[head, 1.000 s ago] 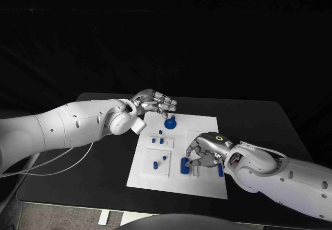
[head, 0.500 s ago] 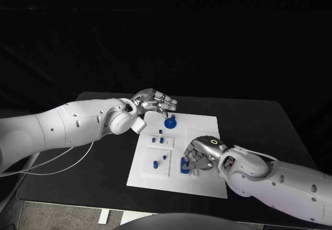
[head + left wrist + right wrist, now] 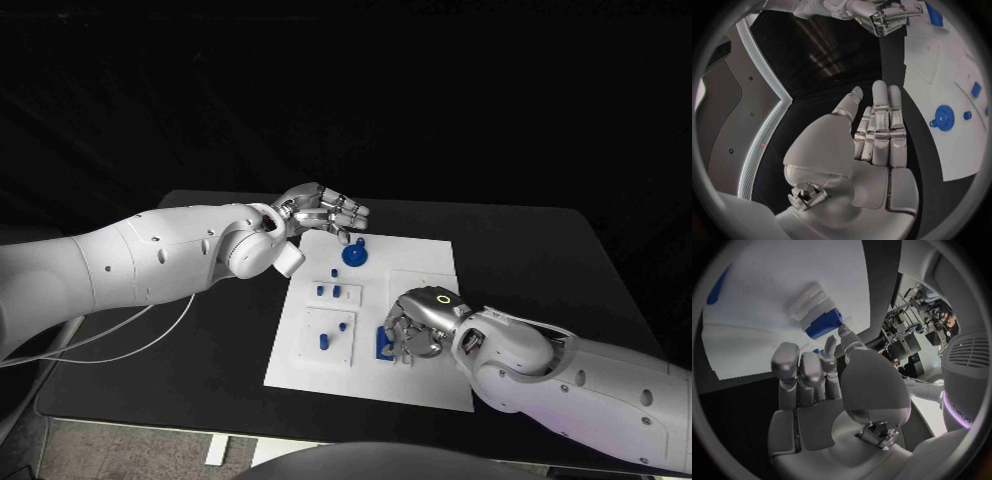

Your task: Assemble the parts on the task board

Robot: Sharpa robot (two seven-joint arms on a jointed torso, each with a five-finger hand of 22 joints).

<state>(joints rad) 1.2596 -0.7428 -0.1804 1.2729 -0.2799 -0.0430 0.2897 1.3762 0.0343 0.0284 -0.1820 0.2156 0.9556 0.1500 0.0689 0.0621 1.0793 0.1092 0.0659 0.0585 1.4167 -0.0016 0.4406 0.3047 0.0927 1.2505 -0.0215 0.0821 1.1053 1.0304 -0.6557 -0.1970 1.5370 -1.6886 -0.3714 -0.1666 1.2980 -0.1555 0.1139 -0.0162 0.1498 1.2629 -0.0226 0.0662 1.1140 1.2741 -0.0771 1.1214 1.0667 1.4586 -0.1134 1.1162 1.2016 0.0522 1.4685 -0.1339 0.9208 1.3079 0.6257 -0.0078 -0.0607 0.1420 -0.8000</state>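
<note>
The right hand was curled over the near part of the board, its fingertips above a blue block on the white surface; in the head view a blue piece showed just under and beside its fingers. The left hand hovered past the board's far corner, well away from the right hand, fingers straight and pressed side by side, holding and touching nothing. Between the two hands lay the other parts: one round blue disc with a knob, one small peg beside it, two short pegs on a small raised panel, and two more pieces on a second panel beside the right hand. I could read no labels or writing anywhere.
</note>
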